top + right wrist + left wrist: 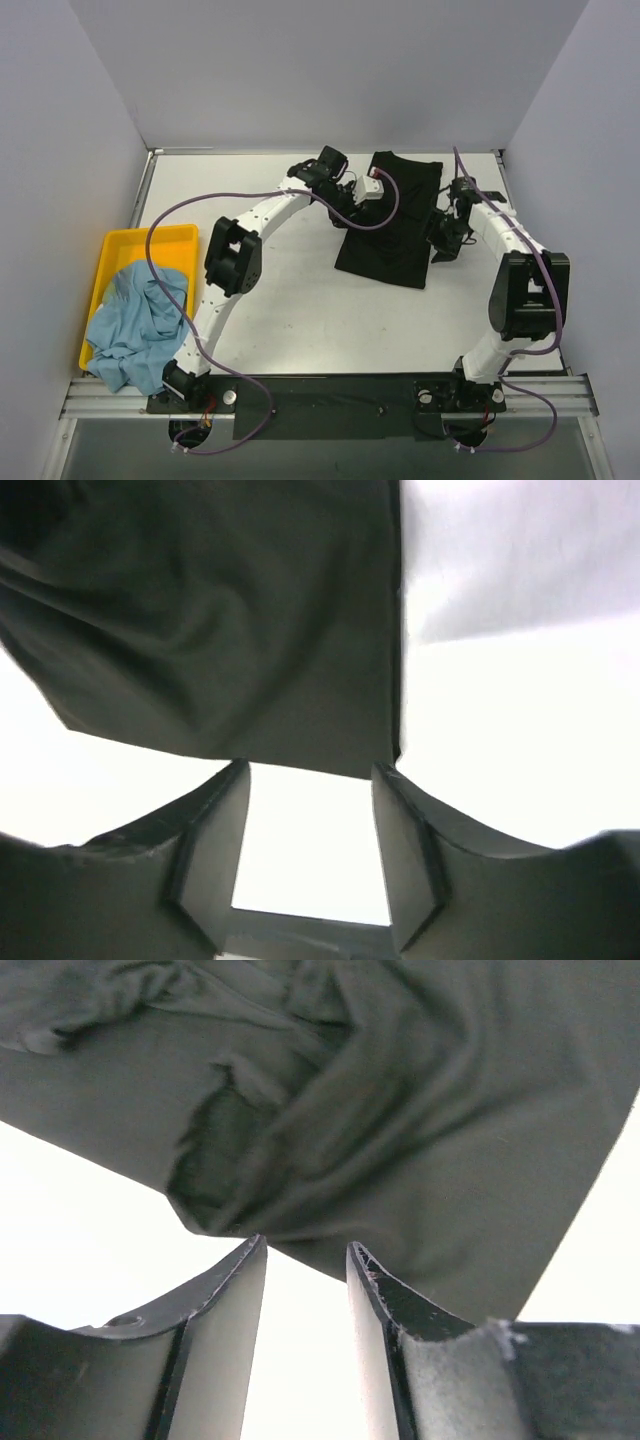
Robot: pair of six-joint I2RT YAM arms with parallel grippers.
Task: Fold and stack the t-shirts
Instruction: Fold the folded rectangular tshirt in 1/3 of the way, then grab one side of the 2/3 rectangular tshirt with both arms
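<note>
A yellow tray point(150, 236) at the left edge holds one crumpled light blue t-shirt point(135, 320), which spills over the tray's lower rim. One folded black t-shirt point(395, 240) lies at upper centre on the white table point(290, 310). Two arms flank it. The left gripper point(305, 1250) is at its left edge and the right gripper point(310, 770) at its right edge, both partly spread and gripping nothing.

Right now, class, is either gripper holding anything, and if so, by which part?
Nothing is held. The left gripper and right gripper are both open and empty, at the black t-shirt's edges.
</note>
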